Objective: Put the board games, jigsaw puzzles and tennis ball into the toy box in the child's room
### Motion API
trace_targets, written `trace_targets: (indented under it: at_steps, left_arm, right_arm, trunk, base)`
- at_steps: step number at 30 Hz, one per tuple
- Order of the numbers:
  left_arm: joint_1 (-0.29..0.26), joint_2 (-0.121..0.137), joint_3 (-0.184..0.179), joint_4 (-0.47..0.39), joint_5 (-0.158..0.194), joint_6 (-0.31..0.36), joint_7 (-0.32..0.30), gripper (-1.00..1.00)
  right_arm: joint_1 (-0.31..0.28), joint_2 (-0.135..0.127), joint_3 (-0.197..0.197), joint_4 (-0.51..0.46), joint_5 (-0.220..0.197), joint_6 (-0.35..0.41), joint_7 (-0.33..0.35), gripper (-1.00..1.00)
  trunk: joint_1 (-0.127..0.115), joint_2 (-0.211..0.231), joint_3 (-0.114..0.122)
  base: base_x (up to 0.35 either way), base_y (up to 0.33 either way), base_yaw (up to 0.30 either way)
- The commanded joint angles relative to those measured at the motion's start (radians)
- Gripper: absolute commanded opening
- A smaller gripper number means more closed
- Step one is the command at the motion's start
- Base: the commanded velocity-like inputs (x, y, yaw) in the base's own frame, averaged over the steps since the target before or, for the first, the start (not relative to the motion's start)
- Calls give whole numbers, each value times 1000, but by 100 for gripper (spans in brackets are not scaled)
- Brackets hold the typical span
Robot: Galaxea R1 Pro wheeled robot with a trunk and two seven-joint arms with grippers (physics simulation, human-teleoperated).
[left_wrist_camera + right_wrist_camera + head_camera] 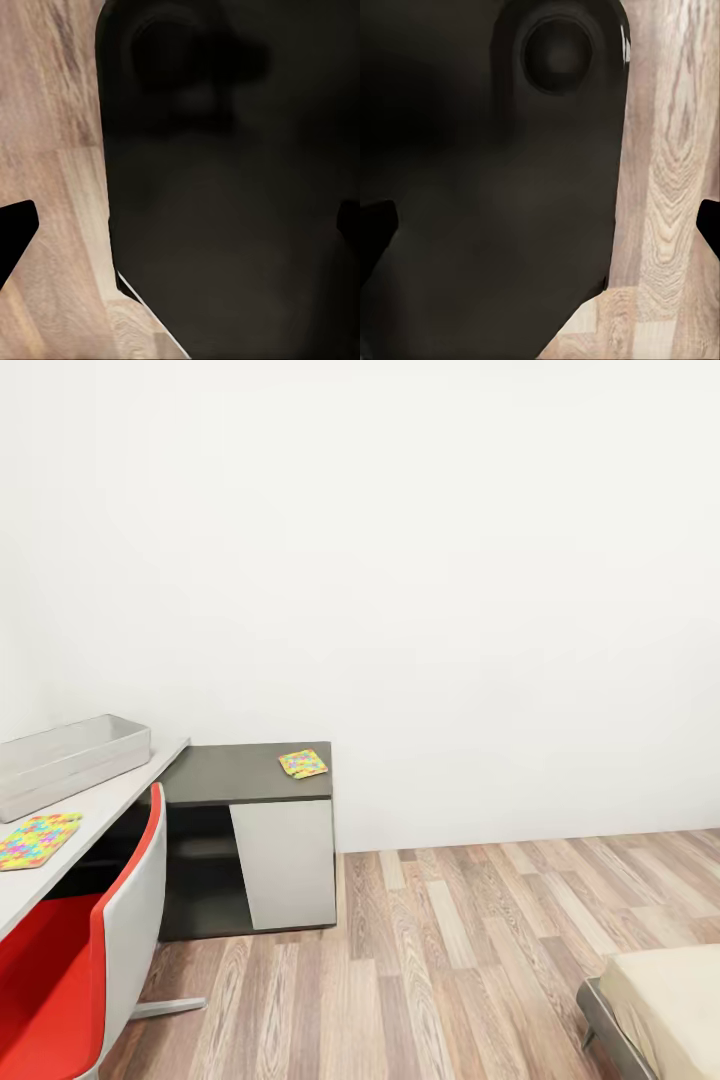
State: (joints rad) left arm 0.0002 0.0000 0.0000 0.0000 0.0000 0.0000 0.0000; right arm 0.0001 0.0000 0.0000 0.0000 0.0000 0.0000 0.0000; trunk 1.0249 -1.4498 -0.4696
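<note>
The pale grey toy box (pixel 70 760) stands on the long white table (pixel 112 798) at the left of the head view. One multicolour jigsaw puzzle (pixel 38 840) lies on the table in front of the box. A second jigsaw puzzle (pixel 302 763) lies on the dark cabinet top (pixel 230 775) beside the table. A corner of the bed (pixel 668 1000) shows at the lower right, its mattress bare there. The board games and the tennis ball are out of view. My left gripper (pixel 180 232) and right gripper (pixel 540 232) hang open over the wood floor beside my dark body, with nothing between the fingers.
A red and white chair (pixel 75 970) stands tucked at the table, low at the left. The cabinet's white door (pixel 285 865) faces the room. Wood-plank floor (pixel 450 960) stretches between cabinet and bed. A plain white wall (pixel 450 610) runs behind.
</note>
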Motion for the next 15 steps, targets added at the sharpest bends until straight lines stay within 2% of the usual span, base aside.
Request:
trace_targets:
  at_steps: [1, 4, 15]
  left_arm:
    - [0, -6, -4, -5, 0, 6, -6, 100]
    - [0, -23, -4, -5, -1, 20, -6, 100]
    - [0, -26, -5, -6, -3, 20, -6, 100]
  right_arm:
    - [0, 6, -3, 2, -4, 6, 3, 100]
    - [0, 21, -3, 2, -5, 9, 3, 100]
    - [0, 34, -2, 2, -6, 4, 3, 100]
  trunk:
    - [0, 0, 0]
    - [0, 0, 0]
    - [0, 0, 0]
  base:
    - [0, 0, 0]
    - [0, 0, 0]
    - [0, 0, 0]
